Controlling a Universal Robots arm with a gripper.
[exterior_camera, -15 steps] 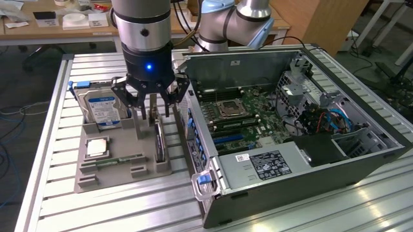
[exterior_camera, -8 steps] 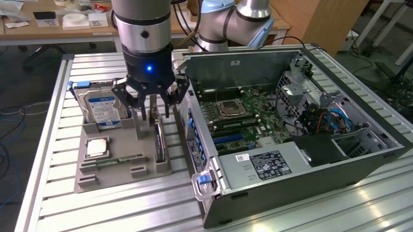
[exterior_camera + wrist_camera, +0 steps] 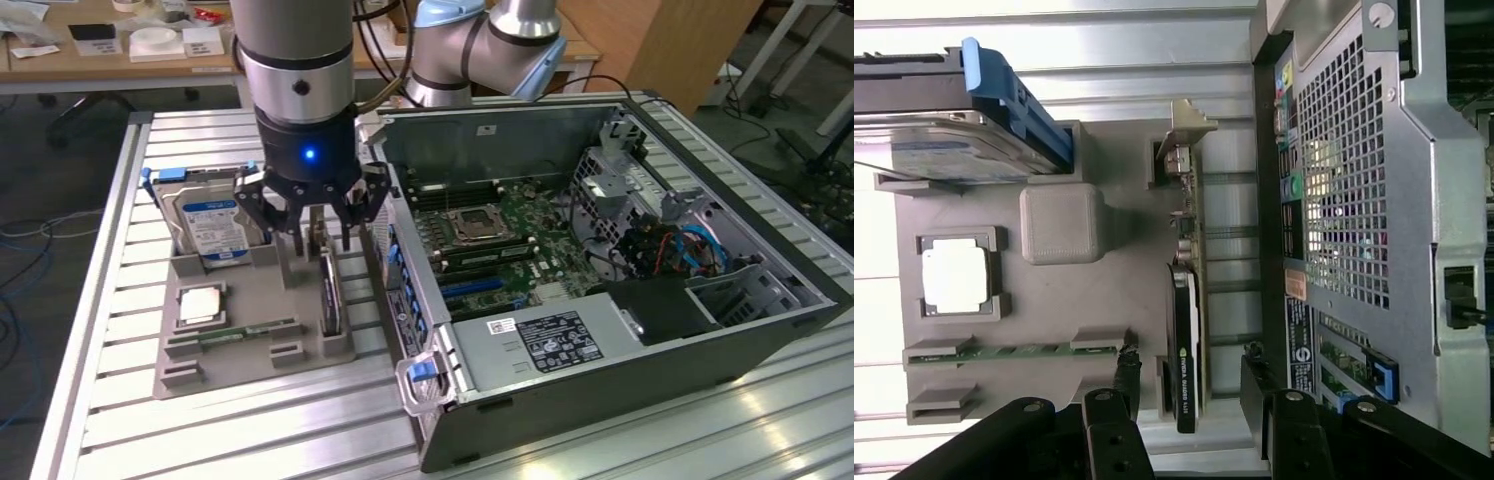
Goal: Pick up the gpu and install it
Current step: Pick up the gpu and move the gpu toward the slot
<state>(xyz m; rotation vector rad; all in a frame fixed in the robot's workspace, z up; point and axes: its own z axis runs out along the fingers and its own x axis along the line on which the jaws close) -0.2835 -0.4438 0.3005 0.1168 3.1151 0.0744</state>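
Pincer (image 3: 318,236) wide open, empty, right over the gpu (image 3: 330,295), stood on edge in its tray (image 3: 187,375) for easy gripping.

Glossy black gpu (image 3: 1184,350) with silver metal bracket (image 3: 1189,120), matt grey plastic tray (image 3: 260,300), ribbed shiny metal table (image 3: 240,430)

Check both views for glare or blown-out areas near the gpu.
Wrist view: the area around the processor and hard drive is washed out white, but the gpu is evenly lit, its green logo readable. Exterior view: glare streaks on the metal table at the exterior view's right; the gpu reads dark against the grey tray.
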